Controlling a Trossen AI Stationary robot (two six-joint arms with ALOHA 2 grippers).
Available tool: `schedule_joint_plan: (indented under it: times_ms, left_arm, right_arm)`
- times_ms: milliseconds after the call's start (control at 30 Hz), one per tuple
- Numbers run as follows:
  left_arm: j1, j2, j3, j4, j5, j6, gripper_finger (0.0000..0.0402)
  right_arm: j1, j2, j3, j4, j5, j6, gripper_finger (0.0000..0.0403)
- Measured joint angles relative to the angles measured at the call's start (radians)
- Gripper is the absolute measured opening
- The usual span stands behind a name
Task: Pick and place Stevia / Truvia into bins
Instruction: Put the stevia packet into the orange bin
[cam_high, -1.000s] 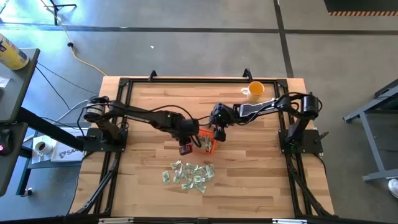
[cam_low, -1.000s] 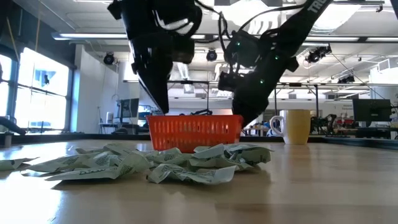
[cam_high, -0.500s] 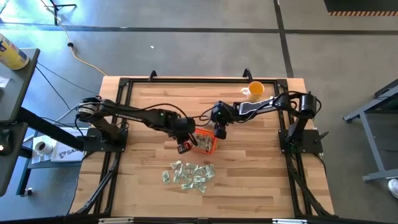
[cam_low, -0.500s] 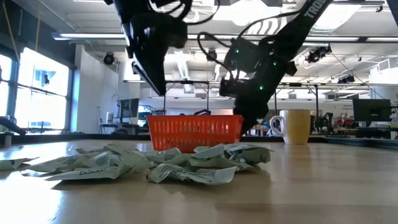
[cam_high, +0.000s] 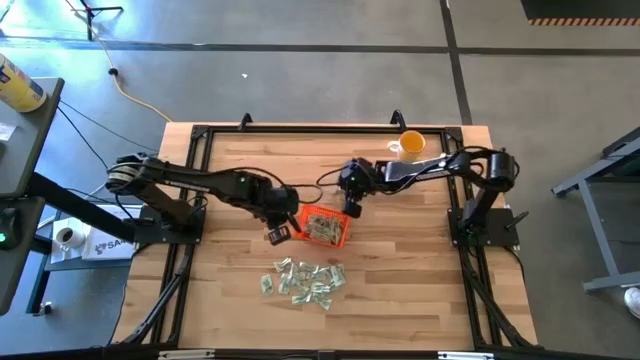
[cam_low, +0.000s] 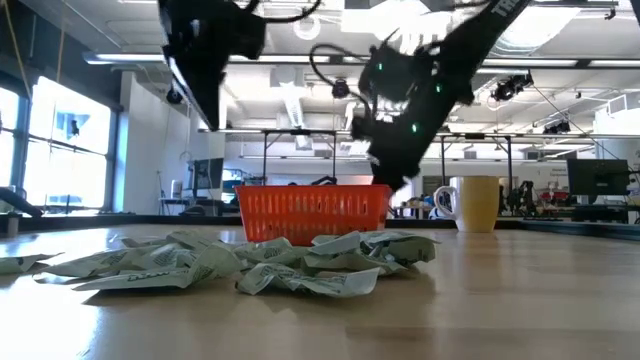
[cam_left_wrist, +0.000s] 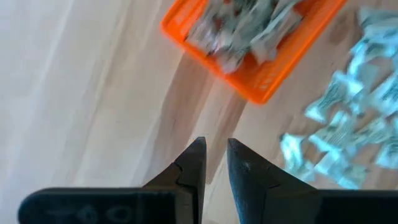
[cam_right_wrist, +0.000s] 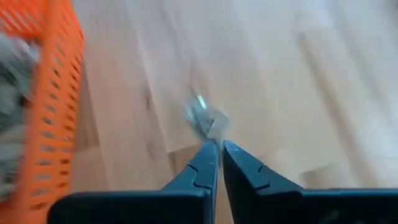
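The orange tray (cam_high: 343, 238) stands mid-table with several green-and-white Stevia packets in it (cam_left_wrist: 249, 25). A loose pile of packets (cam_high: 305, 280) lies on the wood nearer the front edge. My left gripper (cam_high: 277, 234) hovers just left of the tray, its fingers (cam_left_wrist: 216, 146) a little apart with nothing between them. My right gripper (cam_high: 350, 207) is off the tray's far right corner, shut on one small packet (cam_right_wrist: 205, 118). In the low view it hangs behind the tray (cam_low: 385, 188). My right gripper pinches one small packet by its near edge (cam_right_wrist: 209, 130) between the free ends of its two fingers. The rest of the packet sticks out past the tips. The fingers slant downward, and the packet is over bare wood beside the tray's wall (cam_right_wrist: 59, 93).
An orange-yellow cup (cam_high: 411, 145) stands near the far right corner. A black frame (cam_high: 300, 130) runs round the table's edges. Bare wood lies left of the tray and along the far side.
My right gripper has shut beside the tray's far right corner and risen a little. My left gripper has lifted and moved toward the table's left edge, away from the tray. The tray and the pile have stayed where they were.
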Motion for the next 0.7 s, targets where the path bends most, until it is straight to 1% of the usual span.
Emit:
schedule_joint_plan:
  times_ms: [67, 133, 267, 333, 400, 467, 500, 600, 700]
  left_arm:
    - [-0.023, -0.016, 0.000, -0.030, -0.037, -0.017, 0.0101]
    - [-0.046, -0.028, -0.001, -0.066, -0.071, -0.033, 0.0101]
    - [-0.085, -0.057, -0.061, -0.063, -0.092, -0.069, 0.0101]
    - [-0.099, -0.072, -0.112, -0.042, -0.093, -0.108, 0.0101]
    - [-0.112, -0.089, -0.166, -0.040, -0.090, -0.153, 0.0101]
    - [-0.129, -0.115, -0.212, -0.014, -0.078, -0.191, 0.0101]
    - [-0.137, -0.128, -0.229, -0.005, -0.069, -0.207, 0.0101]
    - [-0.170, -0.164, -0.263, 0.024, -0.052, -0.252, 0.0101]
    - [-0.201, -0.192, -0.272, 0.044, -0.062, -0.291, 0.0101]
  right_arm:
    - [0.008, -0.041, 0.026, -0.055, 0.020, 0.007, 0.0007]
    - [0.027, -0.082, 0.059, -0.107, 0.012, 0.013, 0.0003]
    - [0.112, -0.121, 0.138, -0.195, -0.048, 0.072, 0.0006]
    - [0.158, -0.117, 0.159, -0.238, -0.022, 0.077, 0.0002]
    - [0.187, -0.110, 0.161, -0.247, 0.033, 0.080, 0.0007]
    - [0.185, -0.110, 0.162, -0.245, 0.094, 0.092, 0.0022]
    - [0.170, -0.112, 0.163, -0.246, 0.104, 0.093, 0.0034]
    - [0.106, -0.109, 0.163, -0.284, 0.073, 0.075, 0.0084]
    - [0.036, -0.093, 0.163, -0.323, 0.041, 0.044, 0.0151]
